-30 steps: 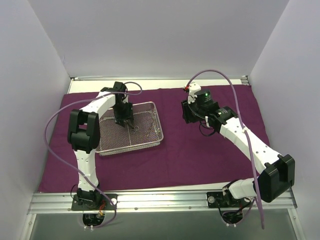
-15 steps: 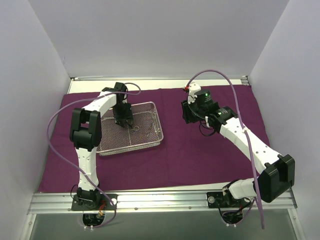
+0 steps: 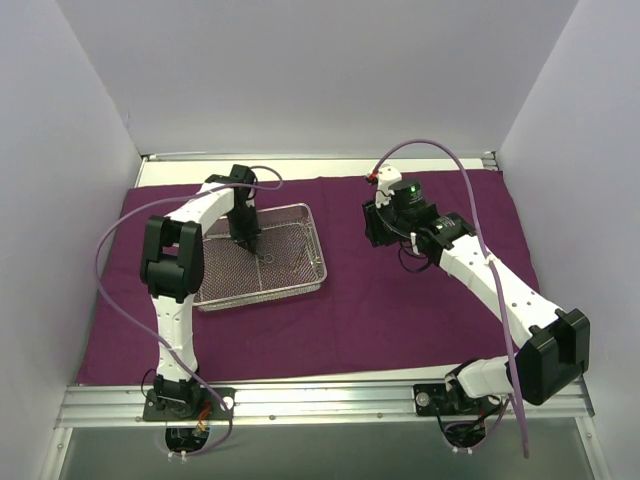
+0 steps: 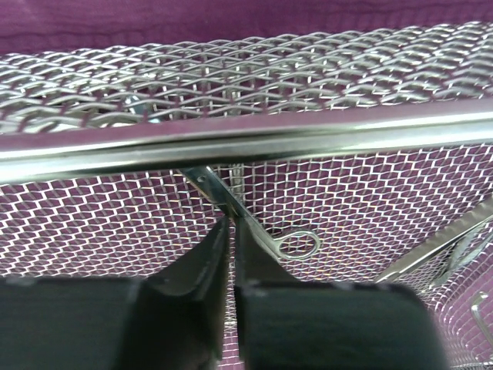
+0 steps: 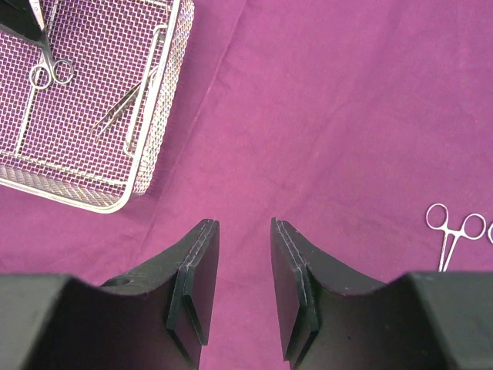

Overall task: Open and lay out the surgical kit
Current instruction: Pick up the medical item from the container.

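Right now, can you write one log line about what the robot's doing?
left gripper: shut on ring-handled instrument in mesh tray | right gripper: open, empty, over purple cloth

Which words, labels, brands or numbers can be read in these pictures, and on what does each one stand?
None: no text is legible in any view.
The mesh tray, the purple cloth and the ring-handled instrument in the left claw show no marking that can be read.
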Controlling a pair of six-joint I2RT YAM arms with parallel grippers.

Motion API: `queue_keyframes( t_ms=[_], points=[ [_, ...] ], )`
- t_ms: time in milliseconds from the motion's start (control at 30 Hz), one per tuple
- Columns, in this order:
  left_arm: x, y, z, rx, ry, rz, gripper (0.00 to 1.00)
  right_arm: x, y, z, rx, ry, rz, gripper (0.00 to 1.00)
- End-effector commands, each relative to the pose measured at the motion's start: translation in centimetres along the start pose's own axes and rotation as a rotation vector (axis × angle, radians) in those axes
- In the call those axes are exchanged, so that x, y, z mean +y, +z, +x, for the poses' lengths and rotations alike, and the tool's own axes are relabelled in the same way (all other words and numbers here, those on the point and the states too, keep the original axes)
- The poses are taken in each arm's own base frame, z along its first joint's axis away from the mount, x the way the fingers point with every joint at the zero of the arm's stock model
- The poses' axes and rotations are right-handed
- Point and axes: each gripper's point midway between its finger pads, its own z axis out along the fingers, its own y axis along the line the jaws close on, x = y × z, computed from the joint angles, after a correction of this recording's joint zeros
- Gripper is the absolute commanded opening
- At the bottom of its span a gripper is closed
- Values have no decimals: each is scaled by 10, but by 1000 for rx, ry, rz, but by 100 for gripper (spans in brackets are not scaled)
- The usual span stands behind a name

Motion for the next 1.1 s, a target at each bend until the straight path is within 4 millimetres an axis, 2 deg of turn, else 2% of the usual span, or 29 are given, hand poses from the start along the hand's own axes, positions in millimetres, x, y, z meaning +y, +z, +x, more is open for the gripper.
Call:
queue_keyframes(
  t_ms=[0, 100, 267, 533, 867, 967, 1000, 1067],
  points=[
    [17, 17, -2, -9, 23, -68, 9, 1, -3, -15, -50, -9, -3, 33],
    [13, 4, -10, -34, 41, -47, 2, 1, -3, -15, -50, -18, -3, 33],
    [11, -20, -18, -80, 59, -32, 2, 0, -2, -17, -55, -22, -1, 33],
    [9, -34, -31, -168, -6, -19, 45, 5, 0, -14, -49, -3, -18, 33],
    [5, -31, -33, -196, -52, 2, 47, 4, 0, -9, -36, -7, -17, 33],
    [6, -20, -33, -169, -60, -16, 55, 5, 1, -8, -34, -10, -22, 33],
    [7, -17, -33, -158, -62, -21, 62, 5, 2, -8, -35, -11, -23, 33],
    [8, -6, -33, -143, -66, -35, 68, 5, 3, -8, -34, -14, -26, 33]
  ],
)
